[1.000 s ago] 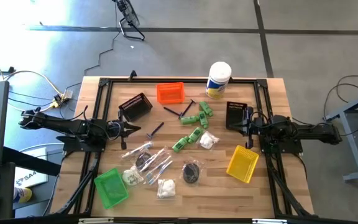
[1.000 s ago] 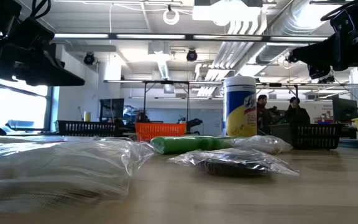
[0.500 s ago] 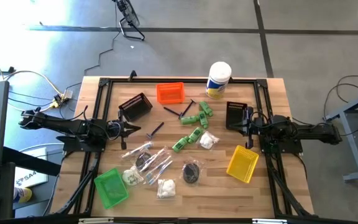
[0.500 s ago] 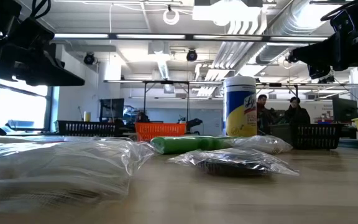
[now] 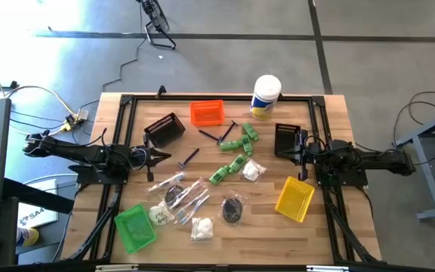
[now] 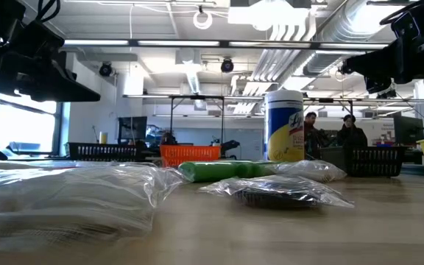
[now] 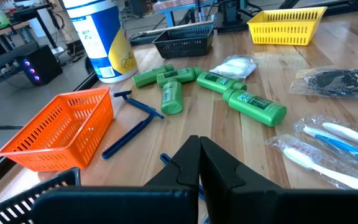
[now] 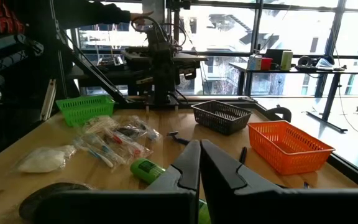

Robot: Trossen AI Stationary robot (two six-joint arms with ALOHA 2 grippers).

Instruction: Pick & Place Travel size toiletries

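Note:
The toiletries lie loose mid-table: green mini bottles (image 5: 237, 144) (image 7: 253, 104), dark razors (image 5: 188, 159) (image 7: 132, 127), clear-wrapped toothbrush packets (image 5: 184, 193) (image 7: 328, 144), bags of white puffs (image 5: 254, 171) (image 8: 42, 158) and a dark round bundle (image 5: 233, 208) (image 6: 278, 193). My left gripper (image 5: 161, 156) (image 7: 199, 148) hangs shut at the table's left side, short of the razors. My right gripper (image 5: 297, 153) (image 8: 199, 150) hangs shut at the right side, beside the black bin there. Neither has anything between its fingers.
Small bins ring the pile: orange (image 5: 207, 112) and black (image 5: 165, 129) far left, black (image 5: 286, 139) right, yellow (image 5: 294, 198) near right, green (image 5: 135, 227) near left. A tall white canister (image 5: 265, 96) stands at the far edge. People sit in the room beyond (image 6: 348, 132).

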